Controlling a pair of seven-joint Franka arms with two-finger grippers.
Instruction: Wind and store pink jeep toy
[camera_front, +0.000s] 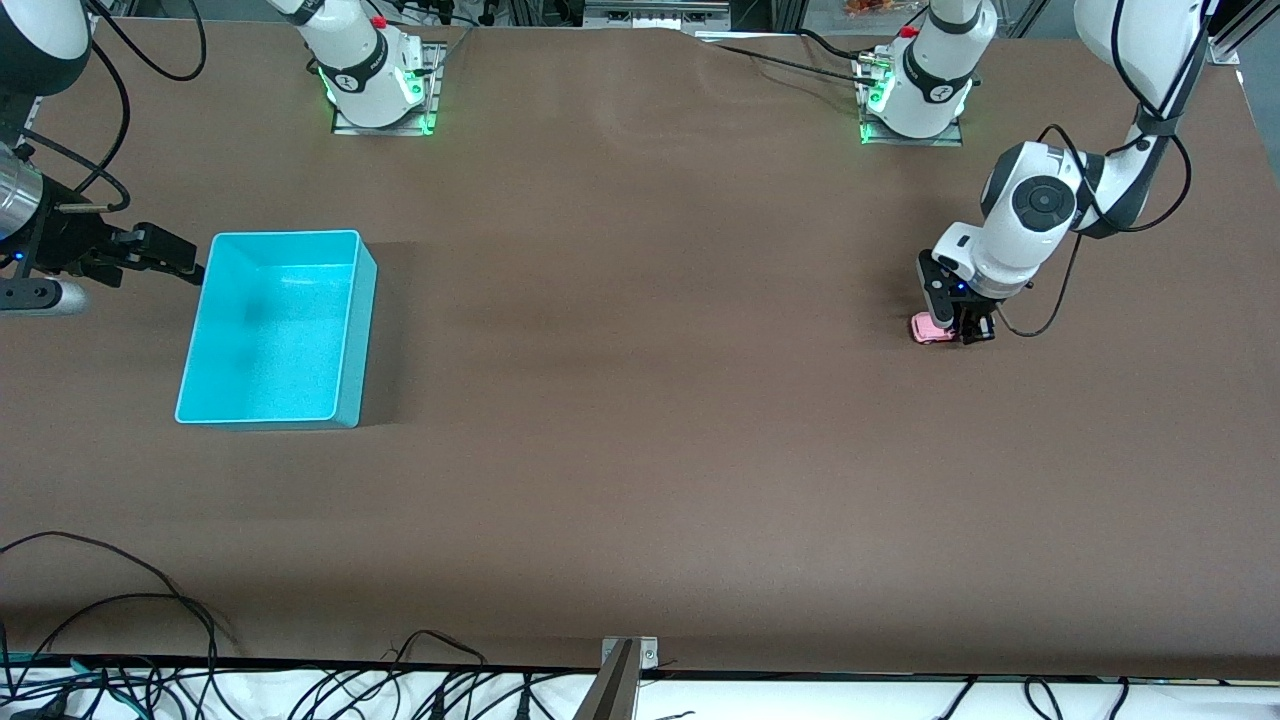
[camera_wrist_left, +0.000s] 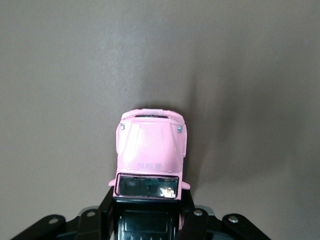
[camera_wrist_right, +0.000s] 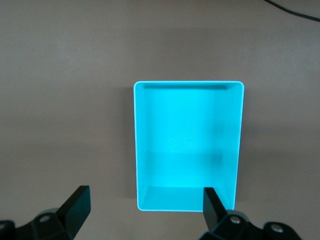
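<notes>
Pink jeep toy (camera_front: 931, 328) sat on the brown table (camera_front: 640, 420) at the left arm's end, wheels down, with the left gripper (camera_front: 962, 328) lowered onto it and its fingers (camera_wrist_left: 186, 222) closed against both sides of the black roofed cab. Front view gave only a small pink shape half hidden under the gripper; the left wrist view showed the toy (camera_wrist_left: 151, 150) far better: glossy pink hood, reflective dark windshield, a pale bumper bar at the nose, small lamp spots at the hood corners, black roof (camera_wrist_left: 146, 222) between the pads. Wheels were hidden there. Turquoise bin (camera_front: 278, 330) stood well apart toward the right arm's end, open-topped, rectangular, nothing inside. Right gripper (camera_front: 185, 262) hung high above the table; the right wrist view showed its fingers (camera_wrist_right: 77, 206) spread wide with the bin (camera_wrist_right: 189, 145) framed between them, the arm waiting.
</notes>
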